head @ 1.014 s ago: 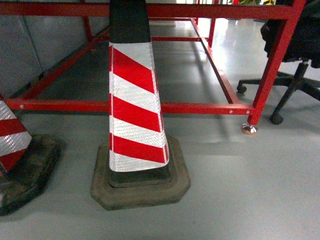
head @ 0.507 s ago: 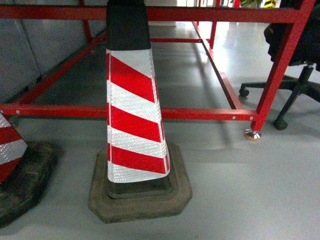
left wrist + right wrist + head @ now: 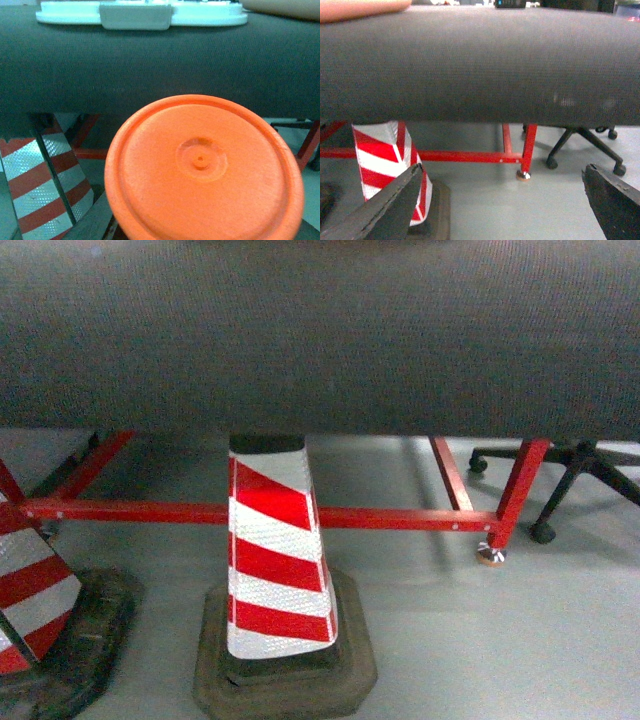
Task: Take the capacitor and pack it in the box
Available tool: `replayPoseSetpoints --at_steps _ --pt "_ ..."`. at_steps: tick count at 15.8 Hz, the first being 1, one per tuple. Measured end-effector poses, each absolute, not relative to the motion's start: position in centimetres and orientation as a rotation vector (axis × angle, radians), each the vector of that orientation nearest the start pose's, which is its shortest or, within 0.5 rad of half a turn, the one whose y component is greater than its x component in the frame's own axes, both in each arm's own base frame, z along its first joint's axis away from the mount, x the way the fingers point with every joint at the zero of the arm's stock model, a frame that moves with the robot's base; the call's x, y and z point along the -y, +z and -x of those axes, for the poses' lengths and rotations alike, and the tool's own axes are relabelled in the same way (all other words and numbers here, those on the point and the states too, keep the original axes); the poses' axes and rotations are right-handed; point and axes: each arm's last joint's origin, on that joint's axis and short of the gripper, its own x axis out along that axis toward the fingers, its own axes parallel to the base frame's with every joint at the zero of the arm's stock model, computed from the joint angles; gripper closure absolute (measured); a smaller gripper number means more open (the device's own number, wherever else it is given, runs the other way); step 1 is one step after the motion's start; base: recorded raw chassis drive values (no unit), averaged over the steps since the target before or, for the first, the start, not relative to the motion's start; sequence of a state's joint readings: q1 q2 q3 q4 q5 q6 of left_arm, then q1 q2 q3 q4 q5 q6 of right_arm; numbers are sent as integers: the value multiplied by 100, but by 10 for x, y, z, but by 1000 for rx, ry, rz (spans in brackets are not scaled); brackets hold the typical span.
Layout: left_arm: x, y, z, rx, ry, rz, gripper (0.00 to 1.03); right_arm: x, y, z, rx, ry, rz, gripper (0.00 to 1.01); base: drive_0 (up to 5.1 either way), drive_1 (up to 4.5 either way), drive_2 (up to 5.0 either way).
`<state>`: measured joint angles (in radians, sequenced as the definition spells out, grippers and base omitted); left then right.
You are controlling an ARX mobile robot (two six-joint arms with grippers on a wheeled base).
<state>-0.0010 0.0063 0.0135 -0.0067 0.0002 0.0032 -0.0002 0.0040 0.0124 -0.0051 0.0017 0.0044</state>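
A round orange capacitor (image 3: pixel 202 165) fills the lower part of the left wrist view, end face toward the camera and hanging in the air below table height. My left gripper (image 3: pixel 200 222) is shut on it, and only a dark finger (image 3: pixel 100 222) shows beside it. On the table's far side lies the box's white lid (image 3: pixel 140 12) with its grey latch. A strip of the pale pink box (image 3: pixel 282 7) shows at the top right, and the box (image 3: pixel 360 9) shows again in the right wrist view. My right gripper (image 3: pixel 505 210) stands open and empty below the table edge.
The thick dark table edge (image 3: pixel 320 340) spans the whole head view. Under it stand a red-and-white cone (image 3: pixel 275 570), a second cone (image 3: pixel 30 590) at the left, the red steel frame (image 3: pixel 390 517) and an office chair base (image 3: pixel 570 470) at the right.
The head view has shifted upward. The dark table edge now fills its upper half, and the cones and red frame sit lower in the picture.
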Motion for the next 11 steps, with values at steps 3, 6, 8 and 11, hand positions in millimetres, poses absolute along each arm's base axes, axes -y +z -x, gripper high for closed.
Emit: replayPoseSetpoints --at_steps 3,6,8,11 --pt "0 167 -97 0 -2 -3 59 0 167 -97 3 -2 -3 3 -5 396 -407" --pt "0 167 -97 1 0 -3 59 0 167 -97 2 0 -1 3 -2 132 -136" --pt "0 167 -97 1 -2 -4 59 0 167 -97 3 -1 -4 3 0 0 0" --pt "0 167 -97 0 -1 -3 59 0 167 -97 4 -1 -2 3 0 0 0"
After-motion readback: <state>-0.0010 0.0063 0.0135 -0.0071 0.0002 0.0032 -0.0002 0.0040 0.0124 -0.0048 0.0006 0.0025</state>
